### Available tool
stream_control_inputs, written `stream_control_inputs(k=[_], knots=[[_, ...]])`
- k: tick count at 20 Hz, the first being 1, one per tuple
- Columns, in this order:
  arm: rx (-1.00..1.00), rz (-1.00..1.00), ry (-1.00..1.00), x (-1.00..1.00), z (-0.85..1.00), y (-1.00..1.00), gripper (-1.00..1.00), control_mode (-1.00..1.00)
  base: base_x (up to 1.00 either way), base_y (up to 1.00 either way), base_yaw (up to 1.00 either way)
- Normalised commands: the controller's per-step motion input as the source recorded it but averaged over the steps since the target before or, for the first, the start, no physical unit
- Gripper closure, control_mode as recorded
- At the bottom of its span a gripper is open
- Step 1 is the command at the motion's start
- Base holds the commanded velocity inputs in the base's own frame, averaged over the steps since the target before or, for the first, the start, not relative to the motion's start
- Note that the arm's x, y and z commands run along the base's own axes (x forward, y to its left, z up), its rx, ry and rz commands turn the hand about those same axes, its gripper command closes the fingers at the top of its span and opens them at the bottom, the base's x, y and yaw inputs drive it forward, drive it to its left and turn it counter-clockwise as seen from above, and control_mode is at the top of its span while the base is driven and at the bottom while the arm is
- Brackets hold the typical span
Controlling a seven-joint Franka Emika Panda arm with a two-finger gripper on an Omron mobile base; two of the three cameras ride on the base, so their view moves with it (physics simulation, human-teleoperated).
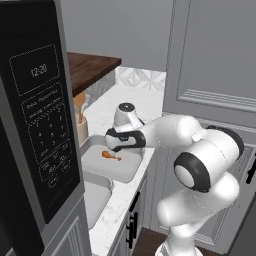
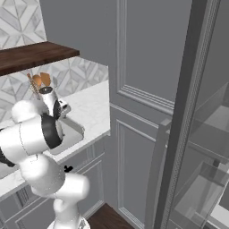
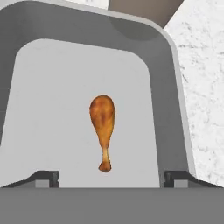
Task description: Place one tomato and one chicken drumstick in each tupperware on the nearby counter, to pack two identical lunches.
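Observation:
A brown chicken drumstick (image 3: 103, 124) lies on the floor of a pale grey tupperware (image 3: 39, 109), thick end away from the hand. My gripper (image 3: 111, 177) hangs open just above it, with one fingertip on each side and nothing between them. In the left base view the drumstick (image 1: 111, 156) rests in the farther tupperware (image 1: 125, 170) on the white marble counter (image 1: 145, 100), with the gripper (image 1: 110, 145) right over it. A second tupperware (image 1: 97, 195) sits nearer, beside the first. The arm hides most of the tray (image 2: 71, 136) in the right base view.
A black microwave (image 1: 35, 125) stands close on the left. A jar of wooden utensils (image 1: 81, 127) stands behind the trays under a dark wooden shelf (image 1: 92, 67). A tall grey panelled cabinet (image 1: 215, 60) rises to the right of the counter. Glassy shelves (image 2: 210, 179) show at far right.

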Motion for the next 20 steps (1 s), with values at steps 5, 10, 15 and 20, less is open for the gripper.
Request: stream_control_inputs(k=[5,10,15,20], knots=[[0.0,-0.07,-0.19,-0.98,0.34,-0.63,-1.0,-1.0,0.0,0.0,0.0],[0.02,-0.13,-0.18,-1.0,0.54,-0.73,-1.0,-1.0,0.0,0.0,0.0],[0.03,-0.11,-0.22,-0.99,0.68,-0.63,-1.0,-1.0,0.0,0.0,0.0],[0.04,-0.08,-0.23,-0.99,0.55,-0.58,-1.0,-1.0,0.0,0.0,0.0]])
